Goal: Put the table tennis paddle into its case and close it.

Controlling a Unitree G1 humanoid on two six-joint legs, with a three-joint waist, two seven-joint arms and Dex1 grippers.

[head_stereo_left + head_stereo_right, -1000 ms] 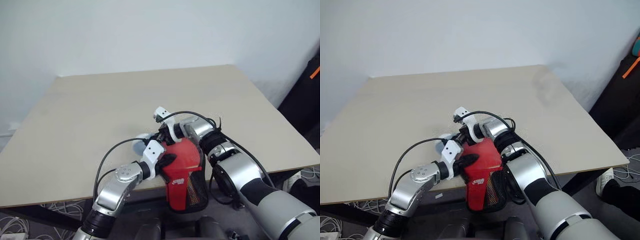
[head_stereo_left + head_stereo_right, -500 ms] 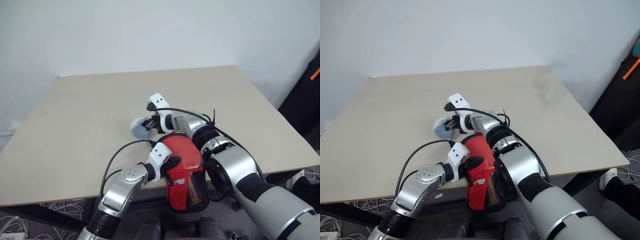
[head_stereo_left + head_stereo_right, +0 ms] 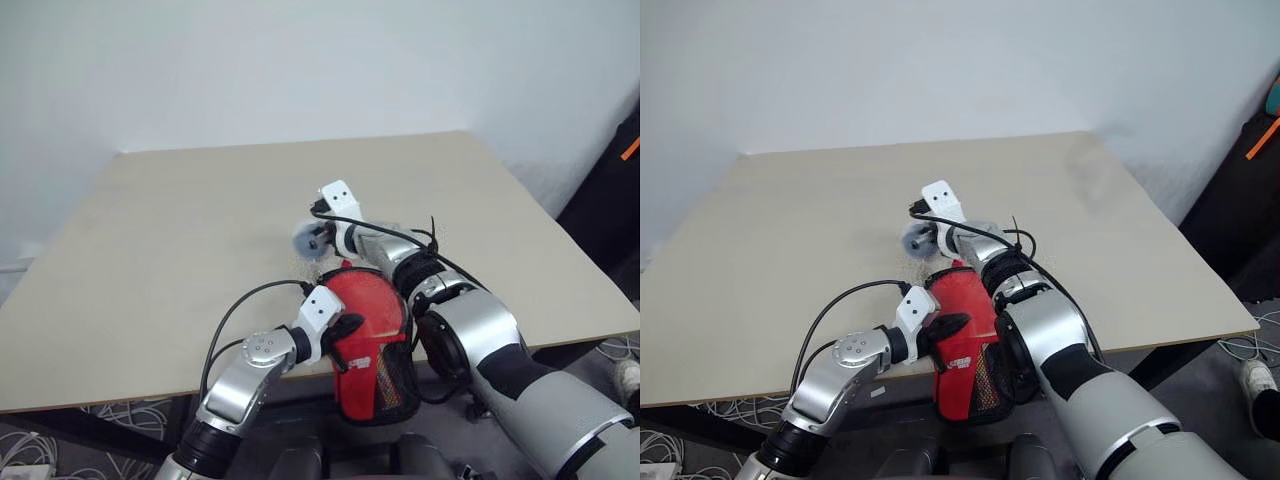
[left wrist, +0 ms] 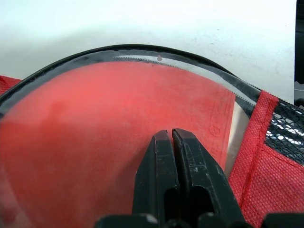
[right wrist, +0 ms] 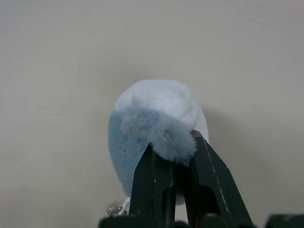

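Observation:
The case [image 3: 385, 385] hangs over the near edge of the table [image 3: 150, 250], its mesh part and red label lowest. Through its clear side shows the red face of the table tennis paddle [image 4: 95, 133]; the handle is hidden. My left gripper [image 3: 345, 328] is shut, and its fingers [image 4: 161, 156] lie against the clear plastic over the red face. Just beyond the case's rounded top, my right gripper [image 3: 318, 238] is shut on a small grey-blue fluffy lump [image 5: 152, 118] held a little above the tabletop. A small metal ring [image 5: 114, 209] dangles under the lump.
The beige tabletop stretches wide to the left and back, up to a white wall. A dark bag with an orange stripe [image 3: 620, 190] stands past the right edge. Cables [image 3: 110, 415] lie on the floor under the near left edge.
My right gripper has swung away from the case's top, out over the table and then to the right, carrying the grey-blue lump. The left gripper and the case have stayed put.

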